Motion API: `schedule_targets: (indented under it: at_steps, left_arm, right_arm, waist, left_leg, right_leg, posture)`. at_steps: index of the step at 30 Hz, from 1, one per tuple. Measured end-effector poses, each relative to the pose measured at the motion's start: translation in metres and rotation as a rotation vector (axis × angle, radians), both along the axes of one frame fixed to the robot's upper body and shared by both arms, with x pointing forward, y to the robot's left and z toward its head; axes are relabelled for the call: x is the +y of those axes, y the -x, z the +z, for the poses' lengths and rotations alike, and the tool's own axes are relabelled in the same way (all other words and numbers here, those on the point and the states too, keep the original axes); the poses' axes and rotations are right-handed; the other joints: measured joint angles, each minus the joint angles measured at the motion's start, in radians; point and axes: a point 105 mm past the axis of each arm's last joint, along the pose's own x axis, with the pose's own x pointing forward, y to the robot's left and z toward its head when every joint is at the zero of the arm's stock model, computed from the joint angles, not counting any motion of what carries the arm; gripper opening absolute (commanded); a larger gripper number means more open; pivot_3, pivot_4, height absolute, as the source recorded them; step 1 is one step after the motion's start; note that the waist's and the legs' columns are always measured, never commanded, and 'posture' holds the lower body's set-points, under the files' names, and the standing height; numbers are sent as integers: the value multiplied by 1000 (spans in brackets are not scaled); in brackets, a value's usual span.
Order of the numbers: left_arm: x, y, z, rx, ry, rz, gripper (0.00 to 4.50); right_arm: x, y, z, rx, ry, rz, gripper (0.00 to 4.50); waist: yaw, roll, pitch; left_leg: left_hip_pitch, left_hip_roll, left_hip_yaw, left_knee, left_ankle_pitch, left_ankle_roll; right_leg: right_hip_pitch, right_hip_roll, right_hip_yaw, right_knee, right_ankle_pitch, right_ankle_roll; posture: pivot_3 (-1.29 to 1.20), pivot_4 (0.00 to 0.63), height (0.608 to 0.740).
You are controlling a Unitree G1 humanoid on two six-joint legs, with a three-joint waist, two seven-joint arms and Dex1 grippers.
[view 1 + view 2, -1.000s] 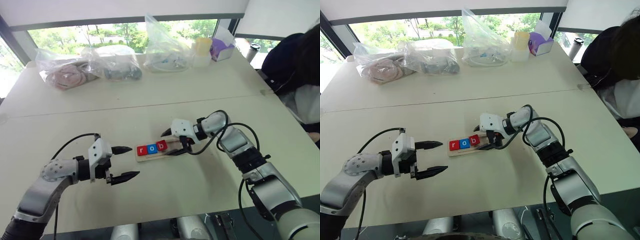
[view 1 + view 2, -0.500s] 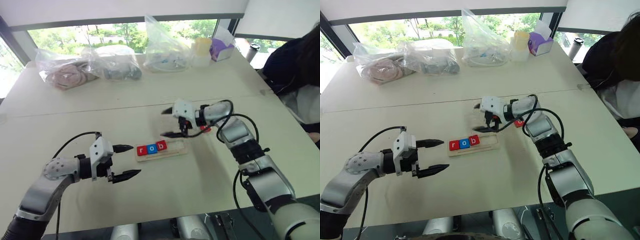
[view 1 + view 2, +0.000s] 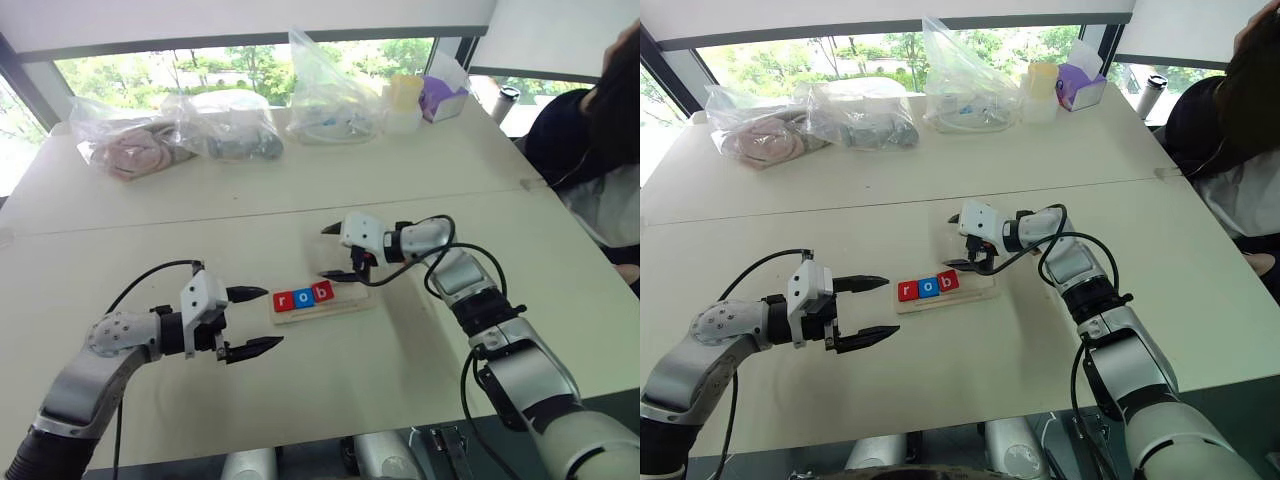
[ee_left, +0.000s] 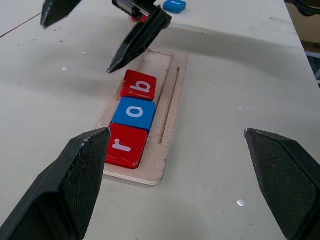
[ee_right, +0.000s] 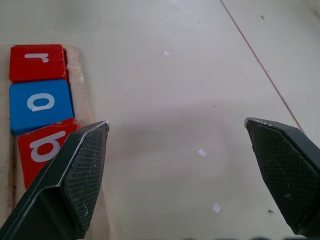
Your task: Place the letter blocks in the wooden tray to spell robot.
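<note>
**Kid:** What just changed?

**Me:** I'll go from the left. My left claw (image 3: 270, 319) has not moved. It hangs wide open over the pale bench (image 3: 300, 400), holding nothing, just beside the left end of the long pale wooden tray (image 3: 352, 297).

**Kid:** And in the tray?

**Me:** Three flat square letter blocks sit in a row, touching. First comes the red block with a white r (image 3: 283, 301), then the blue block with a white o (image 3: 303, 297), then the red block with a white b (image 3: 323, 292). The b looks a little crooked to me.

**Kid:** So the right claw moved?

**Me:** Yes. A second ago my right claw (image 3: 325, 253) was down low at the tray, right by the b. Now it has lifted up and hangs over the bench just behind the tray, spread wide with nothing in it.

**Kid:** What does that mean?

**Me:** I think the b is done. Two spots are still bare, for o and t. A small blue square block (image 4: 174, 5) lies on the bench past the tray. I can't read its letter.
</note>
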Motion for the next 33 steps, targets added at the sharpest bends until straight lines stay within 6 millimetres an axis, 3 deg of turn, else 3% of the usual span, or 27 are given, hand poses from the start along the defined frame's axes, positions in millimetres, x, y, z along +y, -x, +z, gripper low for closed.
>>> schedule_targets:
  at_steps: [16,26,33]
  left_arm:
    - [-2,-2,1,-9,7,-1,4500]
    - [-3,-2,2,-11,11,-1,4500]
    - [-4,-3,1,-11,13,1,4500]
  right_arm:
    - [2,13,1,35,18,58,4466]
    - [-2,-4,10,-22,5,-5,4466]
    - [-5,-2,-7,10,48,12,4466]
  waist:
    - [0,0,0]
    - [0,0,0]
    - [0,0,0]
  left_leg:
    - [0,0,0,0,0,0]
    - [0,0,0,0,0,0]
    - [0,0,0,0,0,0]
  right_leg:
    - [0,0,0,0,0,0]
    - [0,0,0,0,0,0]
    - [0,0,0,0,0,0]
  posture:
    - [0,150,740]
    - [0,150,740]
    - [0,150,740]
